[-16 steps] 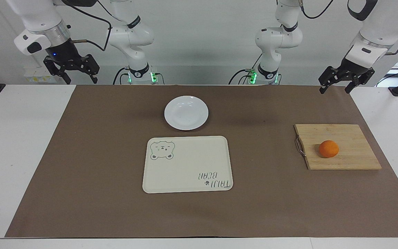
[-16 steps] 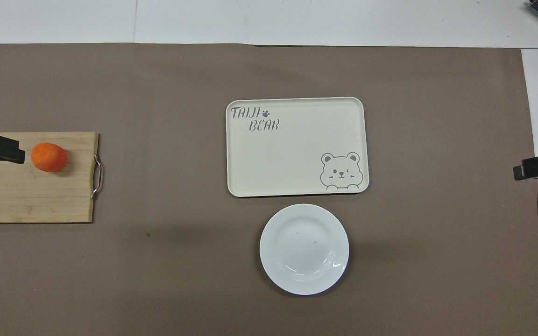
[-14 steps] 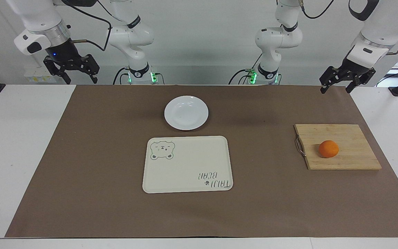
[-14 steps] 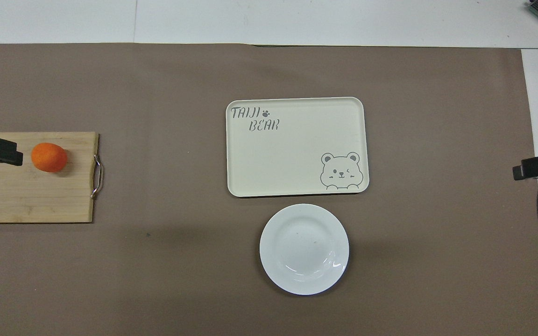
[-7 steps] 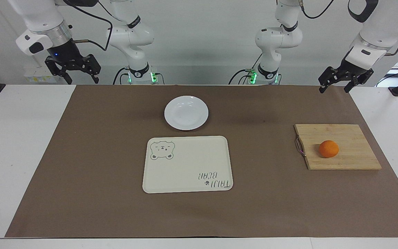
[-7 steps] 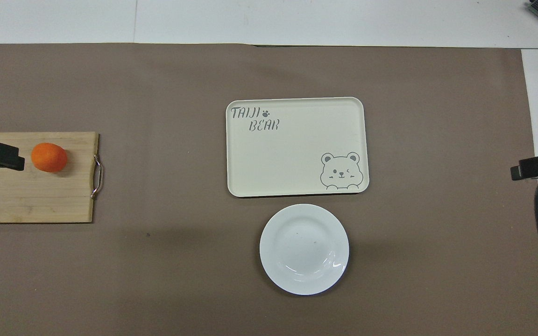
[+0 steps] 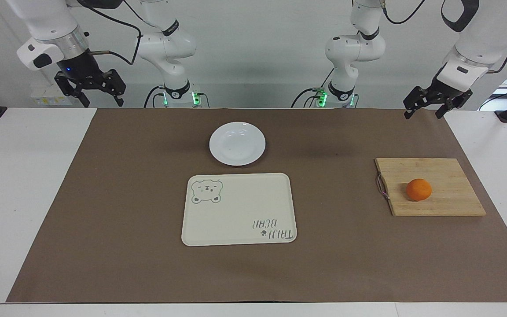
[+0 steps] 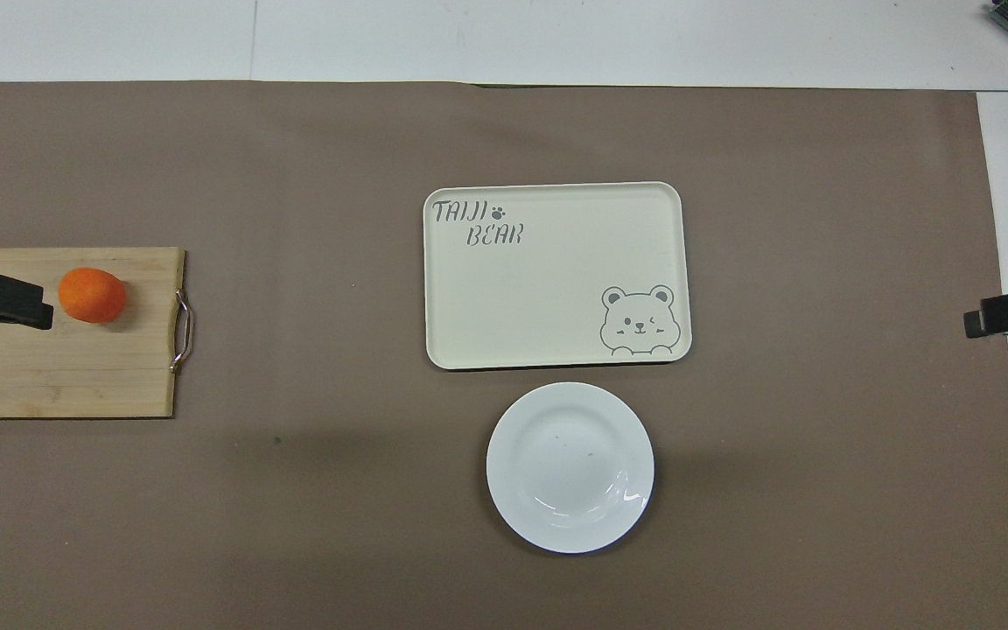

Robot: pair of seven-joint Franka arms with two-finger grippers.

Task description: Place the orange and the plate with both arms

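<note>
**rigop_42:** Not much has changed since a second ago. My left gripper (image 7: 425, 109) has drifted slightly toward the middle of the worktop and sits a bit lower in the overhead view; my right gripper (image 7: 91, 94) has barely budged. Nothing on the worktop (image 7: 24, 185) has moved.

**benchlurker:** Are you holding anything yet?

**rigop_42:** Nope. The fingers on both grippers are spread wide and empty. The left one hangs in the air over the cutting board, at the left arm's end. The right one is up near the middle of the mat's side edge at the right arm's end.

**benchlurker:** And the stuff you're supposed to move?

**rigop_42:** The orange (image 7: 418, 189) sits on the wooden cutting board (image 7: 451, 176) at the left arm's end, well apart from everything else. The plate (image 7: 237, 143) rests flat on the mat around the middle, just beside the cream bear tray (image 7: 240, 220) and nearer to the robots than it. There's a small gap between them, not touching.
</note>
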